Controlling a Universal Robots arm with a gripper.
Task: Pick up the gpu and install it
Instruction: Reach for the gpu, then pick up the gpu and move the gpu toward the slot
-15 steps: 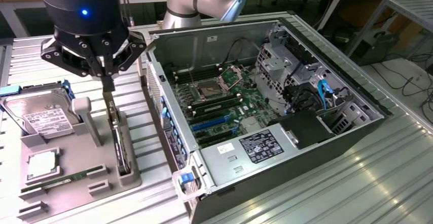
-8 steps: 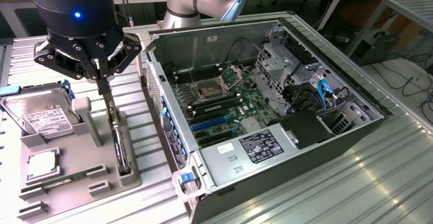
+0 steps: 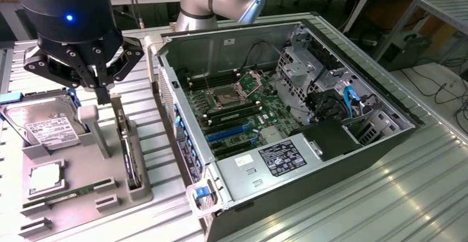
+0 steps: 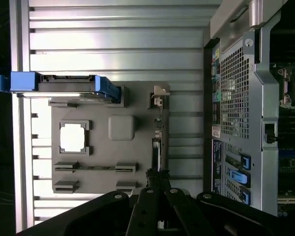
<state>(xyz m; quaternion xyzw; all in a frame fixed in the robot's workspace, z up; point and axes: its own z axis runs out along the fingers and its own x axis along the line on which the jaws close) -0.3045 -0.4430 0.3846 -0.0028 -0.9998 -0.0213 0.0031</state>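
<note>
The gpu (image 3: 130,157) stands on edge in a slot along the side of the grey holder tray (image 3: 76,162) that faces the computer case. It is a thin dark card, and the wrist view shows it edge-on (image 4: 160,140) with its silver bracket (image 4: 160,96) at one end. My gripper (image 3: 102,93) hangs above the tray, a little to the exterior view's left of the gpu and over a grey post (image 3: 95,130). Its fingers are shut with nothing between them. From the wrist camera the gripper (image 4: 157,178) lies over the end of the gpu away from the bracket.
An open computer case (image 3: 380,143) lies at the exterior view's right, with its motherboard and blue card slots (image 3: 228,135) exposed. On the tray are a silver hard drive (image 3: 44,124), a processor chip (image 3: 45,176) and a green memory stick (image 3: 67,195). Everything rests on a ribbed metal table (image 3: 380,209).
</note>
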